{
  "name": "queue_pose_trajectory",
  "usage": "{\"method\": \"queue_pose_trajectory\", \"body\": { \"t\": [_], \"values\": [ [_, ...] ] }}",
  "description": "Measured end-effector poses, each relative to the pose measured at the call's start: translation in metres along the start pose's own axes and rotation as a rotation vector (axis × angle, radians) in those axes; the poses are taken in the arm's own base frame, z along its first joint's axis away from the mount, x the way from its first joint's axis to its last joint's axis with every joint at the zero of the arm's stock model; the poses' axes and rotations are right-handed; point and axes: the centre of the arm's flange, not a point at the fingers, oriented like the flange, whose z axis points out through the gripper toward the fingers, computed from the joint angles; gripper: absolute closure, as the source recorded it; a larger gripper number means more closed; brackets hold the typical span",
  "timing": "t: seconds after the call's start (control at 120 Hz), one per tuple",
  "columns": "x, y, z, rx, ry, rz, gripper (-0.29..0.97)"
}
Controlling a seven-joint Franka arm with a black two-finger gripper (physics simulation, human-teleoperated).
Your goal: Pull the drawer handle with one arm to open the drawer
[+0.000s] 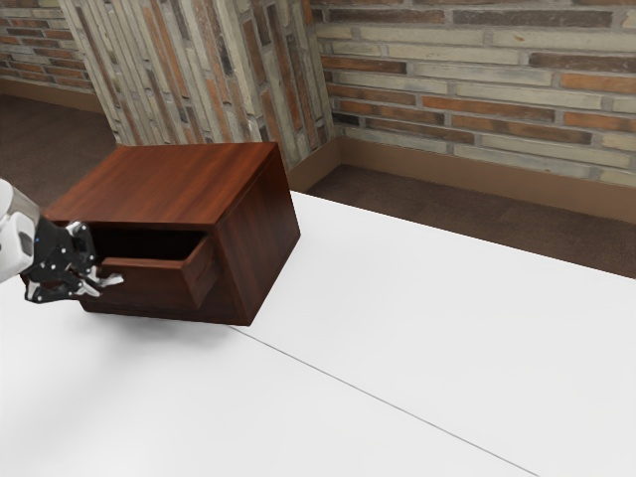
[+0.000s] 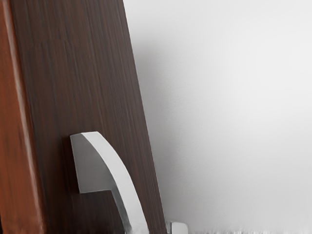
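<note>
One rigid wooden drawer (image 1: 159, 276), partly out of its cabinet (image 1: 179, 184) on the white table (image 1: 417, 338), probably slides straight; take its slick curved metal handle (image 2: 102, 170) (the gripper (image 1: 91, 283) sits there, closure unclear).

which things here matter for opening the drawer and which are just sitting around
For the job: drawer, its handle, the hand at the handle, cabinet body.
Just around: white table, brick wall.
</note>
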Motion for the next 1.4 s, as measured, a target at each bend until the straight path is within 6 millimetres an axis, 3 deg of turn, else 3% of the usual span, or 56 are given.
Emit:
{"method": "queue_pose_trajectory", "body": {
  "t": [0.1,0.308,0.6,0.733,0.933,1.4],
  "values": [
    [-0.002,0.016,-0.004,0.001,0.002,-0.006,0.71],
    [0.000,0.030,-0.009,0.003,-0.001,0.007,0.62],
    [0.016,0.053,-0.022,0.025,0.004,0.010,0.68],
    [0.022,0.055,-0.029,0.041,0.005,0.015,0.81],
    [0.023,0.056,-0.030,0.043,0.006,-0.029,0.82],
    [0.025,0.069,-0.030,0.026,-0.010,-0.120,0.68]
  ]
}}
